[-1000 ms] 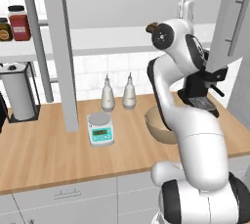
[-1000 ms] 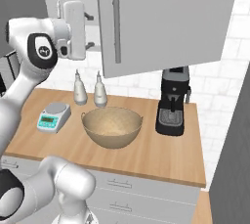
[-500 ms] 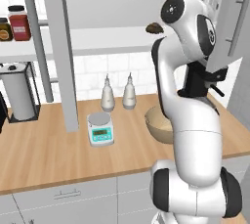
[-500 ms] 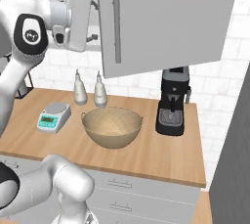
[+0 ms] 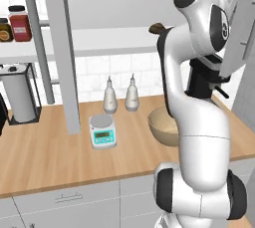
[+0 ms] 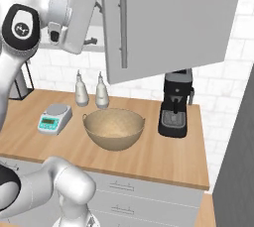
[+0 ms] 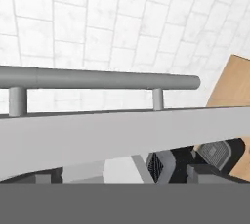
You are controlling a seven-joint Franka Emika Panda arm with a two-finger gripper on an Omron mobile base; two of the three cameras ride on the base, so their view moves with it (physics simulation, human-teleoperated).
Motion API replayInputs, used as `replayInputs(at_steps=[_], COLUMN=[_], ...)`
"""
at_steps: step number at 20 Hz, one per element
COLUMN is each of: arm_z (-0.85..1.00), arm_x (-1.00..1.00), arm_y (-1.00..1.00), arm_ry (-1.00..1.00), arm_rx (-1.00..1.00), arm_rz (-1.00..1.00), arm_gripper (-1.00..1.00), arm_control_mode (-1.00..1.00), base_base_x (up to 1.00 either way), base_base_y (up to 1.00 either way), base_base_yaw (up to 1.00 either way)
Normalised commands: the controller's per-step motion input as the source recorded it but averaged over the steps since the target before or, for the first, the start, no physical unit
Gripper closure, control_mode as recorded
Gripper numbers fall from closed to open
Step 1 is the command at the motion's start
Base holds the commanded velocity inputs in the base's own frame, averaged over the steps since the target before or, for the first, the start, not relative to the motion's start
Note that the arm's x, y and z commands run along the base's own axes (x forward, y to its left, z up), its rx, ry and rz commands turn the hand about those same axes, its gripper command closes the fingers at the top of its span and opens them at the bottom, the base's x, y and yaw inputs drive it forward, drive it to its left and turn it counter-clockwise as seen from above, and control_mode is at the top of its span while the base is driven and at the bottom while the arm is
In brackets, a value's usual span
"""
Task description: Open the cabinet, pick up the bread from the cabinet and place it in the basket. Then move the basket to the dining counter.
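Up high, pincer [image 6: 94, 23] wide open, bare; bread [image 5: 157, 28] on cabinet [image 6: 168, 18] shelf, basket [image 6: 114, 129] hollow.

A wood worktop [image 6: 163, 159] is carrying the basket [image 6: 113, 129], a scale [image 6: 54, 118], two bottles [image 6: 91, 91] and a coffee machine [image 6: 175, 103].

The flat light-grey cabinet door [image 6: 173, 23] looks smooth and matt, its long bar handle [image 6: 122, 25] brushed silver metal. The round tan basket [image 6: 113, 129] has a rough, speckled woven texture. The worktop [image 5: 45, 157] is warm light wood with faint grain. Glossy white tiles [image 7: 122, 22] cover the wall. The black coffee machine [image 6: 175, 104] appears glossy plastic.
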Motion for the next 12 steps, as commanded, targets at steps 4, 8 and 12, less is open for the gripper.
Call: replayInputs(at_steps=[4,8,12], arm_z=[-0.28,-0.23,-0.16], arm_x=[0.01,0.11,-0.01], arm_y=[-0.36,-0.45,-0.75], arm_ry=[-0.23,-0.2,-0.18], arm_rx=[0.21,0.13,0.11], arm_rz=[-0.23,-0.27,-0.29], arm_gripper=[-1.0,-1.0,-1.0], arm_control_mode=[-1.0,-1.0,-1.0], base_base_x=[0.0,0.0,0.0], base_base_y=[0.0,0.0,0.0], base_base_yaw=[0.0,0.0,0.0])
